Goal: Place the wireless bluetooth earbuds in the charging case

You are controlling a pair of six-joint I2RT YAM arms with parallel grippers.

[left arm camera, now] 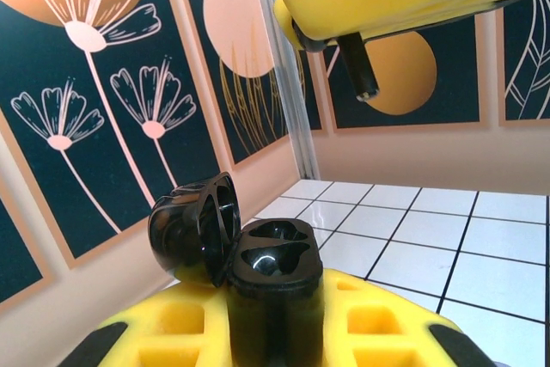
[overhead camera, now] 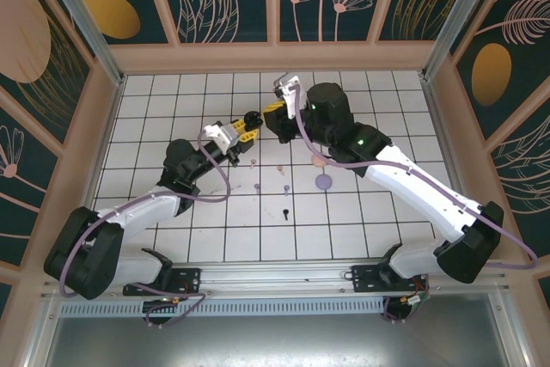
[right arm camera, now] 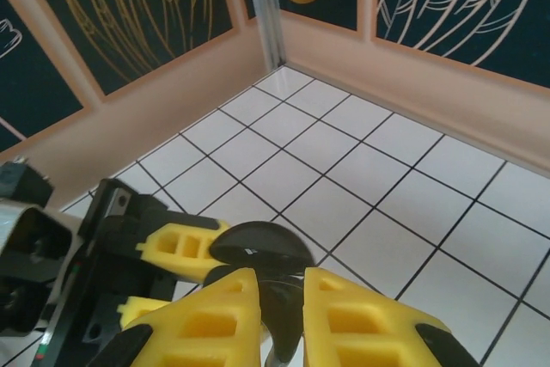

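Observation:
My left gripper [overhead camera: 243,129] is shut on the black charging case [left arm camera: 273,274], which stands upright between its yellow fingers [left arm camera: 172,333]. The case lid [left arm camera: 196,228] is swung open to the left, and both wells are bare. Just above the case hovers my right gripper [overhead camera: 273,115], shut on a black earbud [left arm camera: 359,66] whose stem hangs down over it. In the right wrist view this earbud [right arm camera: 296,320] sits between the yellow pads, with the open lid [right arm camera: 262,242] right below. More earbuds lie on the tiles: a pink pair [overhead camera: 253,161], a purple pair [overhead camera: 257,186] and a black one [overhead camera: 284,212].
A pink disc [overhead camera: 318,161] and a purple disc [overhead camera: 323,182] lie on the tiles under the right arm. Peach walls with dark flower panels [overhead camera: 275,53] close in the white gridded table on three sides. Open tiles stretch toward the back corners.

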